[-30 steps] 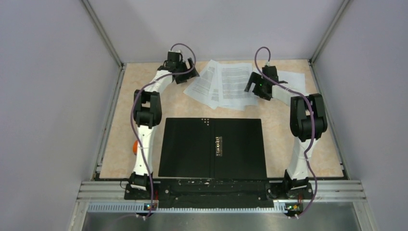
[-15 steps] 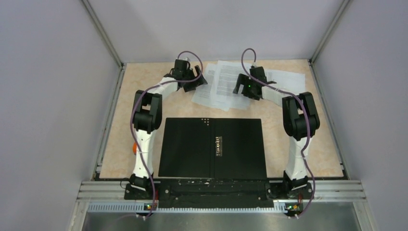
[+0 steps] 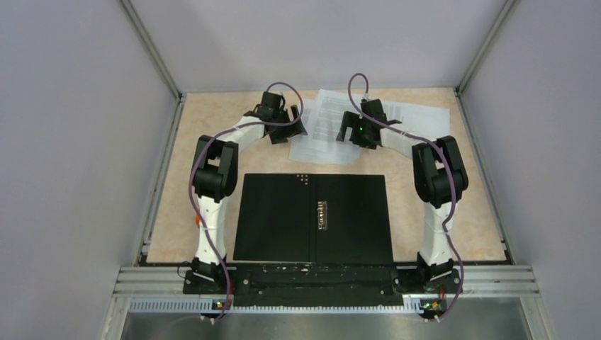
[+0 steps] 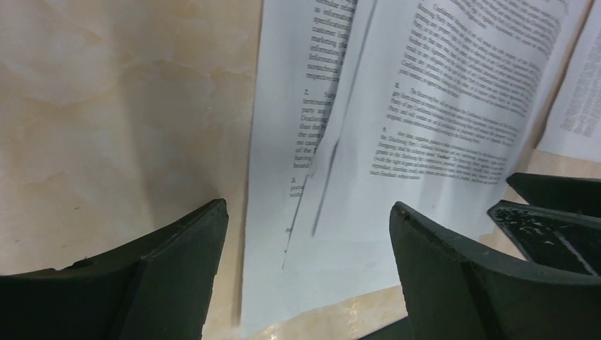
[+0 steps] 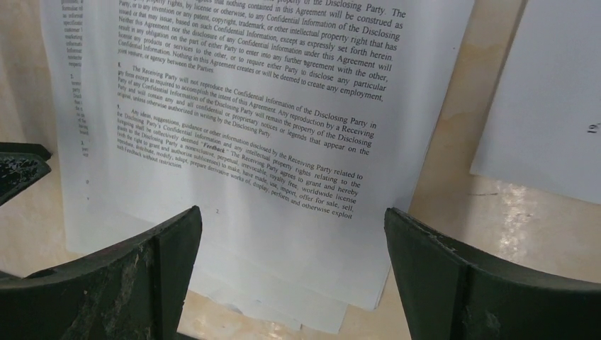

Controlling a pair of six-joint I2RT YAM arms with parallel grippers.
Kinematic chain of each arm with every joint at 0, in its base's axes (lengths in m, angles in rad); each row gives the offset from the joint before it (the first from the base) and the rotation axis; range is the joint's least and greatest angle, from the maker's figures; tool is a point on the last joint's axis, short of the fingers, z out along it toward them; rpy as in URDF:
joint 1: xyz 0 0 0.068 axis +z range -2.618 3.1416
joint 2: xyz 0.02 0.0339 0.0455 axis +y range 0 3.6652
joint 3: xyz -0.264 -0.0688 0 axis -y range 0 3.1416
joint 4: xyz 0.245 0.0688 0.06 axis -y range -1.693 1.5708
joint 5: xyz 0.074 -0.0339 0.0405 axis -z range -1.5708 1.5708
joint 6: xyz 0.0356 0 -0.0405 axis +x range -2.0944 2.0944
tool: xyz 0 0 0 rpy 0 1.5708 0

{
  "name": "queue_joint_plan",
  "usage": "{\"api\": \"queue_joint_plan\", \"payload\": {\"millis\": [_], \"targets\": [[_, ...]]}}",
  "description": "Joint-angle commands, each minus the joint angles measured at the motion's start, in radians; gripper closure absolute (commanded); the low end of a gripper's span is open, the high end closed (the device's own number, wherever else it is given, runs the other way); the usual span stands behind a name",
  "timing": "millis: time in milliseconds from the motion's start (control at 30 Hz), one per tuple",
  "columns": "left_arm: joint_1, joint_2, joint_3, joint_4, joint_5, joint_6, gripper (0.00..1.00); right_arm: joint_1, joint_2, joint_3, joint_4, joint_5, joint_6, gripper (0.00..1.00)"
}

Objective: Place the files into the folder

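Beige marbled tabletop (image 3: 212, 120) inside a grey-walled enclosure, seen from above. At the far side of it lie the files (image 3: 322, 120), white sheets of dense black print, overlapping loosely and a little askew. One more sheet (image 3: 422, 113) lies apart to their right. None of them is in the folder yet.

Nearer the arm bases, the folder (image 3: 283, 219) lies open and flat with its black inside up and its metal spine clip (image 3: 322, 214) showing, probably laid ready to take the sheets.

The left gripper (image 3: 289, 129) and the right gripper (image 3: 349, 131) hang low at either side of the pile. Both have their jaws spread wide and hold nothing. In the left wrist view, the left gripper (image 4: 308, 276) straddles the pile's left edge, one finger over bare table and one over paper. In the right wrist view, the right gripper (image 5: 294, 276) stands over the printed top sheet. They likely flank the pile to gather it square.

Compared with a second ago, both grippers have come inward towards each other, and the fanned sheets have been pushed into a tighter heap. The folder has not moved.
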Motion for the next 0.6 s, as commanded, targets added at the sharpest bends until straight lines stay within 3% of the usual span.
{"api": "queue_joint_plan", "payload": {"millis": [0,567], "targets": [[0.015,0.014,0.102,-0.122,-0.074,0.083,0.11,-0.052,0.01,0.056,-0.086,0.005,-0.007,0.01],[0.032,0.259,0.4,-0.158,0.001,0.032,0.1,-0.021,0.238,0.294,-0.224,-0.011,-0.056,0.01]]}}
